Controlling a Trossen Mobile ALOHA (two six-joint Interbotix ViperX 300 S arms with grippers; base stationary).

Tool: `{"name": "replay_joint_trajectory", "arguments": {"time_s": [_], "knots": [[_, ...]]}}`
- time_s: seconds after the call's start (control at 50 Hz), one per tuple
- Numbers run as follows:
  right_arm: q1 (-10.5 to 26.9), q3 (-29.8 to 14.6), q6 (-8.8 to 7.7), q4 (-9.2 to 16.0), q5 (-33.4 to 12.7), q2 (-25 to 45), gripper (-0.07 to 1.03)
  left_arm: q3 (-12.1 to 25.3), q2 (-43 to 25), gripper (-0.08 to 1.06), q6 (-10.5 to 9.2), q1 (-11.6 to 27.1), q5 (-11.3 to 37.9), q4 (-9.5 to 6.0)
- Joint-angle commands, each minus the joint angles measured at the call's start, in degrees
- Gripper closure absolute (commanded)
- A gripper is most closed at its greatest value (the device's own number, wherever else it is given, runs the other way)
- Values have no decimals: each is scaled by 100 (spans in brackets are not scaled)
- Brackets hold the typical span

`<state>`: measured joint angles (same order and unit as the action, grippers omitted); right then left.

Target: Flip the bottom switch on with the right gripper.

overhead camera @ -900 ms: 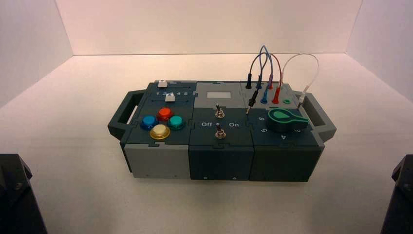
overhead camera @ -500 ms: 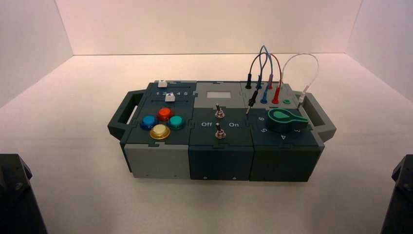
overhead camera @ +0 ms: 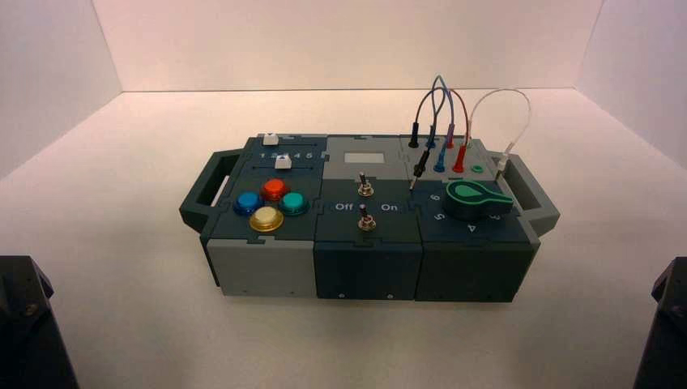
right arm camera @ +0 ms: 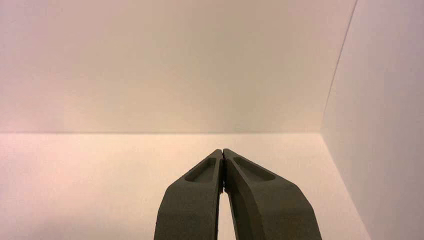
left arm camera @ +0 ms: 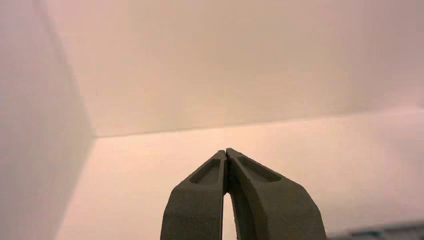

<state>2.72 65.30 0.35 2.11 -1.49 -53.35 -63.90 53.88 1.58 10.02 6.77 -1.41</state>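
Note:
The bottom switch (overhead camera: pixel 366 219) is a tiny silver toggle on the box's dark middle panel, just nearer to me than the "Off / On" lettering and its twin toggle (overhead camera: pixel 365 186). My right gripper (right arm camera: pixel 222 150) is shut with nothing held, its fingertips touching and pointed at the bare table and wall, far from the box. The right arm (overhead camera: pixel 669 324) sits parked at the lower right corner of the high view. My left gripper (left arm camera: pixel 226 150) is also shut and holds nothing, with its arm (overhead camera: pixel 24 324) parked at the lower left.
The box (overhead camera: pixel 369 267) has blue, red, teal and yellow push buttons (overhead camera: pixel 266 219) on its left and two white sliders (overhead camera: pixel 282 163) behind them. On its right are a green knob (overhead camera: pixel 474 198), plugged wires (overhead camera: pixel 441 121) and side handles (overhead camera: pixel 535 194). White walls enclose the table.

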Motion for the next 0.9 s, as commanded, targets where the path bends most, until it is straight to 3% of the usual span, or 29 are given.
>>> {"name": "replay_joint_trajectory", "arguments": {"time_s": [0.02,0.18,0.3,0.52,0.62,0.72,0.9], "knots": [[35,-229,26,62,-360,-44,99,220,-35,101,9,369,246,-18],[193,-387,26,466,-984,-44,99,431,-132,101,-35,765,738,-97],[299,-501,26,580,-1415,-35,99,659,-246,101,-44,870,1248,-114],[422,-782,-18,589,-2197,35,99,870,-422,101,-44,870,1846,-123],[475,-888,-44,589,-2619,79,99,853,-483,101,-62,879,1942,-246],[492,-1055,-62,598,-3357,62,99,844,-519,101,-62,993,2215,-431],[501,-1055,-62,624,-3604,-114,99,782,-519,101,-62,1099,2276,-448]]}}
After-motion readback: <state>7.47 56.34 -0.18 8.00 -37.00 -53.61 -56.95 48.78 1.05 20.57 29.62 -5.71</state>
